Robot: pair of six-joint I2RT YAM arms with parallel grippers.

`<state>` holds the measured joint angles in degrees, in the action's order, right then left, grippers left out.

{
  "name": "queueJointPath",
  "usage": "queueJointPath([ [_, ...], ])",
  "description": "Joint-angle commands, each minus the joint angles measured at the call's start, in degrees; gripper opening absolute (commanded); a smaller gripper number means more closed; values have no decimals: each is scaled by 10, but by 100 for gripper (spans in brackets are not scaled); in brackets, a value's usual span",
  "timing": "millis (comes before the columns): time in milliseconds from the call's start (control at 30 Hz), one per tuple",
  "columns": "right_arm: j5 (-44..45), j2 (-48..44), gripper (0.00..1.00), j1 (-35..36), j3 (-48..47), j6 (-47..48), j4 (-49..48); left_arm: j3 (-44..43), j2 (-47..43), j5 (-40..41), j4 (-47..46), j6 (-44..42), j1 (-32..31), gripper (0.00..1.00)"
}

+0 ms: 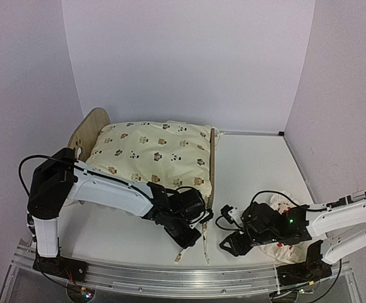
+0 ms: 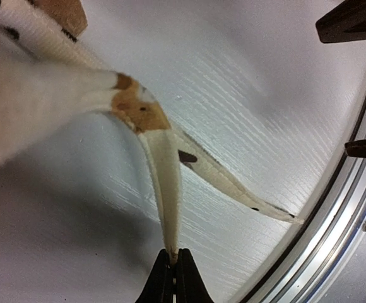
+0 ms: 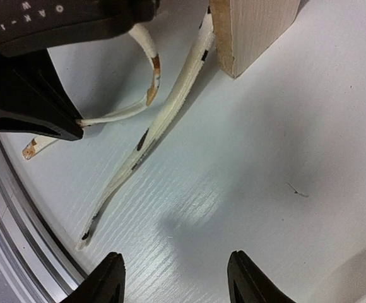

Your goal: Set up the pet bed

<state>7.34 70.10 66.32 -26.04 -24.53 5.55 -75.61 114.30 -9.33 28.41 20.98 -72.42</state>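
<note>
The pet bed stands at the back left, with a rounded plywood end board (image 1: pixel 88 136) and a side board (image 1: pixel 213 167). A cream animal-print cushion (image 1: pixel 151 151) lies on it. Two cream tie straps hang from the cushion's near corner. My left gripper (image 1: pixel 185 240) (image 2: pixel 174 255) is shut on one strap (image 2: pixel 164 189) partway along. The other strap (image 2: pixel 233 183) (image 3: pixel 145 142) lies loose on the table. My right gripper (image 1: pixel 226 246) (image 3: pixel 177 268) hovers open just right of the straps, nothing between its fingers. The bed's wooden corner (image 3: pixel 252 31) shows ahead of it.
A white pillow with red dots (image 1: pixel 283 252) lies under the right arm at the near right. The white table (image 1: pixel 252 164) ends in a metal rail (image 1: pixel 170 278) at the near edge. The left gripper's black body (image 3: pixel 25 101) fills the right wrist view's upper left.
</note>
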Motion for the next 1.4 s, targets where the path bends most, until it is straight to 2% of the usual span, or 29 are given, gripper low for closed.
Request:
queueJointPath([
  [0,12,-18,57,4,-14,1,-16,-21,-27,-34,-31,0,3,4],
  [333,82,-148,57,4,-7,40,56,-133,36,-117,-67,8,3,5],
  [600,141,-235,56,4,-16,53,149,-204,110,-113,-95,17,3,5],
  [833,162,-247,55,4,-14,47,173,-223,155,-89,-93,18,3,8],
  [900,163,-237,55,4,-15,45,173,-222,159,-81,-89,19,3,10],
  [1000,171,-217,55,4,-18,43,173,-216,148,-69,-79,23,2,21],
  [1133,174,-194,55,4,-27,38,173,-197,110,-62,-57,22,-4,34],
  [1367,167,-142,54,3,-41,23,171,-155,42,-53,-22,30,-16,50],
])
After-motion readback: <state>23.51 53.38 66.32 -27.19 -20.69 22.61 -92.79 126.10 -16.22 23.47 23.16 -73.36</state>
